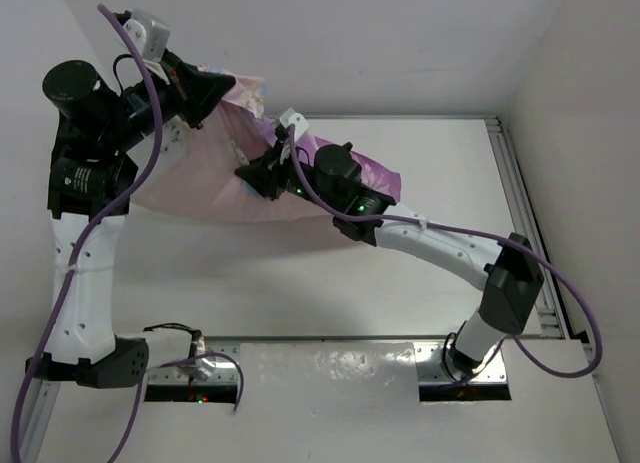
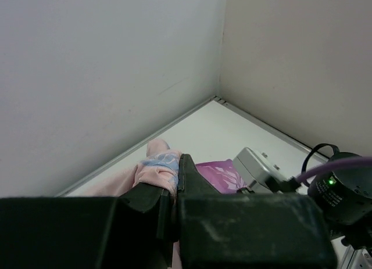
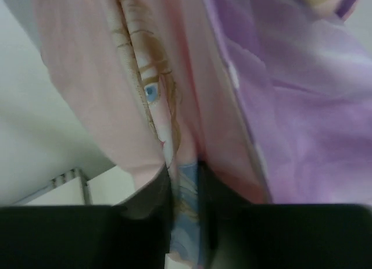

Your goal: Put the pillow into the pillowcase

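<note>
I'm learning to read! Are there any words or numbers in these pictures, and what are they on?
No words, numbers or signs can be read.
The pillowcase shows only printed pictures, no letters.
The right arm has a small green light but no label that can be read.

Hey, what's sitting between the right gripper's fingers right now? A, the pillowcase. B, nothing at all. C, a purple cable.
A: in the right wrist view, the printed pillowcase fabric runs down into the right gripper, pinched between its two dark jaws.
</note>
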Motion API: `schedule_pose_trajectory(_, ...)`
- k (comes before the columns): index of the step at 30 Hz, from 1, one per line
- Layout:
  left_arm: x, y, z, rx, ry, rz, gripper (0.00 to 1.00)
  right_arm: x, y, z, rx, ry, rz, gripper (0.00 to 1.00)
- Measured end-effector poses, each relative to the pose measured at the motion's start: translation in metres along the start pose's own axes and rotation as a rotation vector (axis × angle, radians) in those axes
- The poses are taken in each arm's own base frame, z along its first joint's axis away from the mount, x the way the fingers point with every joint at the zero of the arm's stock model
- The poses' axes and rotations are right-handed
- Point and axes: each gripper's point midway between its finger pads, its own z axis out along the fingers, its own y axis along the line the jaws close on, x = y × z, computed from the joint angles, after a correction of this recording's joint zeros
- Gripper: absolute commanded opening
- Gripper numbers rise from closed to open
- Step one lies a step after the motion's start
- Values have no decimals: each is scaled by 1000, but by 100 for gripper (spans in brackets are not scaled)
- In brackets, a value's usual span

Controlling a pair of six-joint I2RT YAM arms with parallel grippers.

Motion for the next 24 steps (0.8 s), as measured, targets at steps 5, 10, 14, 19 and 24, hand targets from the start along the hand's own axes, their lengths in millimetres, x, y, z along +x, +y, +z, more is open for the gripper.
schedule_pose_trajectory(5,9,-2,-6,-5,13,8,0,4,-16,3,90,-29,49,0)
schedule_pose_trajectory(10,11,-2,-7,-5,10,24,41,4,-31,-14,175,-41,47,0)
schedule_pose_trajectory(14,1,-5,-10,-2,-42,80,100,-4,-56,-50,272,-28,16,0)
schedule_pose_trajectory(19,5,-4,-22,-43,-55,134,100,-26,-104,-116,414,-48,-17,0)
schedule_pose_trajectory(24,2,17,-29,-170,-60,167,100,-43,-148,-190,587,-52,-55,0)
